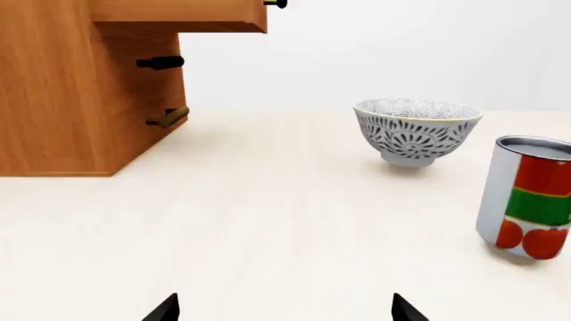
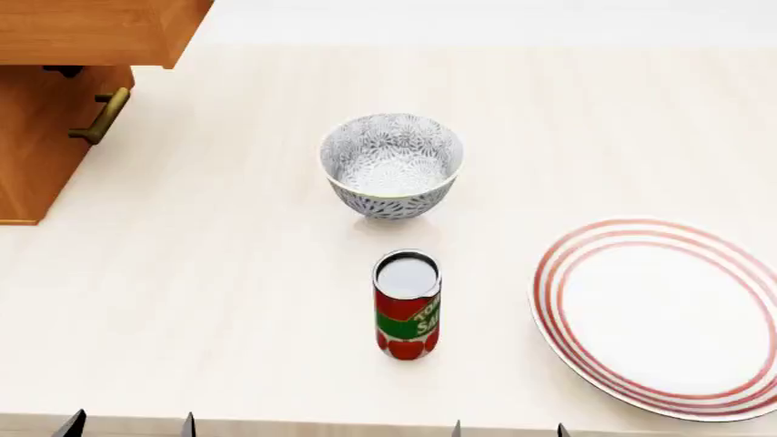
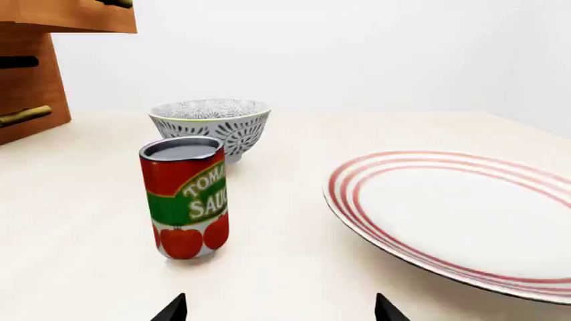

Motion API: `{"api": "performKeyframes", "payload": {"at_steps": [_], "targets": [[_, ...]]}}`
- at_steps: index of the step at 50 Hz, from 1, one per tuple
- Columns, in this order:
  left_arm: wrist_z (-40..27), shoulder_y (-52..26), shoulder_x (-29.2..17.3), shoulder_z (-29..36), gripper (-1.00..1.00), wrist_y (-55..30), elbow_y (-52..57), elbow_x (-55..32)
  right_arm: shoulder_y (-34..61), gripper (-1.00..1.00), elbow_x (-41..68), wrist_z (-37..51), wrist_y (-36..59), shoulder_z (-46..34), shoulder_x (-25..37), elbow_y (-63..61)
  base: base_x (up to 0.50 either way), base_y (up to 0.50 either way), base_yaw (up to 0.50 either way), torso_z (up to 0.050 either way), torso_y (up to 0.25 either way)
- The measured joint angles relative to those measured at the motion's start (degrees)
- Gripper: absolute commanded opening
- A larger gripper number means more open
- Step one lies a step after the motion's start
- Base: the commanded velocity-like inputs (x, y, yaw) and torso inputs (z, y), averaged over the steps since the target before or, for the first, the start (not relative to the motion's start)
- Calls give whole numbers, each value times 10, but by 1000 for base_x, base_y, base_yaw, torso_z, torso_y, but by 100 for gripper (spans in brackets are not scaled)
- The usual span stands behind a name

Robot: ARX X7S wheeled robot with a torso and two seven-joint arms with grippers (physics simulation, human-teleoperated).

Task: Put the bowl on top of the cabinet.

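The bowl point(image 2: 391, 165), white with a dense grey-blue floral pattern, stands upright on the pale table point(image 2: 243, 300), near its middle; it also shows as the bowl point(image 1: 416, 131) and the bowl point(image 3: 210, 125). The wooden cabinet point(image 2: 61, 55) with brass handles fills the far left corner, also seen as the cabinet point(image 1: 71, 87) and the cabinet point(image 3: 31, 60). My left gripper point(image 1: 285, 311) is open and empty at the near table edge, well short of the bowl. My right gripper point(image 3: 280, 311) is open too, holding nothing, near the can.
A red and green tomato sauce can point(image 2: 407, 305) stands upright just in front of the bowl. A flat white plate with red rings point(image 2: 661, 314) lies at the right. An open cabinet drawer point(image 2: 97, 27) juts out over the table's far left.
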Motion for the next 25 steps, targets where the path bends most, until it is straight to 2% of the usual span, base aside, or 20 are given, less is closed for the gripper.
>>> {"api": "performKeyframes", "payload": {"at_steps": [17, 25], "targets": [[-29, 3, -21, 23, 100, -1, 10, -12, -5, 100, 12, 32, -8, -23, 19, -9, 0, 0, 0, 0, 0], [-47, 14, -34, 34, 100, -12, 70, -2, -13, 100, 18, 55, 15, -26, 28, -73, 0, 0, 0, 0, 0]]}}
